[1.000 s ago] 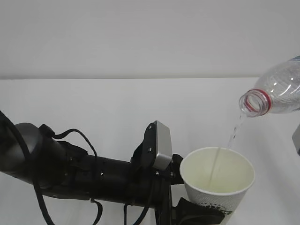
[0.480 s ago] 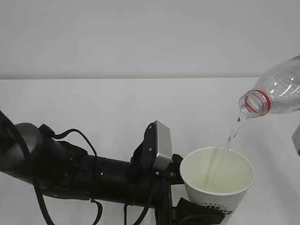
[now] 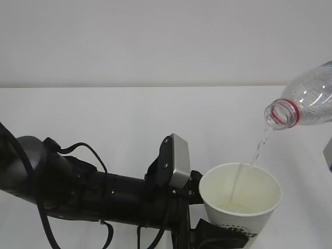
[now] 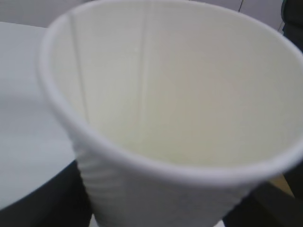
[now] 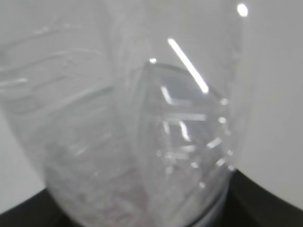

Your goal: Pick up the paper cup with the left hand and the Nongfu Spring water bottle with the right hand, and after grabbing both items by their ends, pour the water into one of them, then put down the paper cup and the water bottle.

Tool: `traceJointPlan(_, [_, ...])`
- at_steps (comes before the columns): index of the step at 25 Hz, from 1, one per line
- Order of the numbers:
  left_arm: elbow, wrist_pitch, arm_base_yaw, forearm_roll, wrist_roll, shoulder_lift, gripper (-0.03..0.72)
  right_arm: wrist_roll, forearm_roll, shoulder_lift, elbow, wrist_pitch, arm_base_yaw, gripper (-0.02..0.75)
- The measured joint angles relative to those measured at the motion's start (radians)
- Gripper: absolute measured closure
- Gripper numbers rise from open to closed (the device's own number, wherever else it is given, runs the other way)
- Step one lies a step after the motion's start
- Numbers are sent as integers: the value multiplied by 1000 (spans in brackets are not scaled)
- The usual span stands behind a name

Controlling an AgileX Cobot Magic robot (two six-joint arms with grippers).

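At the near edge of the exterior view, the paper cup [image 3: 240,199] is held upright, grasped near its base by the left end effector [image 3: 220,236], whose black fingers are seen pressed against the cup's lower wall beside the dark green logo. The black arm with its cables and grey rectangular block [image 3: 179,162] is stretched in from the left, just beside the cup. In the left wrist view, the cup's white interior [image 4: 189,94] shows only its faintly yellowish walls. A thin stream of the water [image 3: 259,148] is seen falling into the open mouth. Above and to the right, the Nongfu Spring water bottle [image 3: 306,101] is tilted mouth-down, its red neck ring toward the cup, and is clasped at its far end by the right end effector, whose dark edges frame the bottle's body [image 5: 142,132] in the right wrist view. Beyond lies the white bench [image 3: 114,114].
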Motion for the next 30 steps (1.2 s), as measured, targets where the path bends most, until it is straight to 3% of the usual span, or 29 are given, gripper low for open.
traceJointPlan(30, [0,2,0,0,0,0,150,-6,0,0,0,-1,0,289])
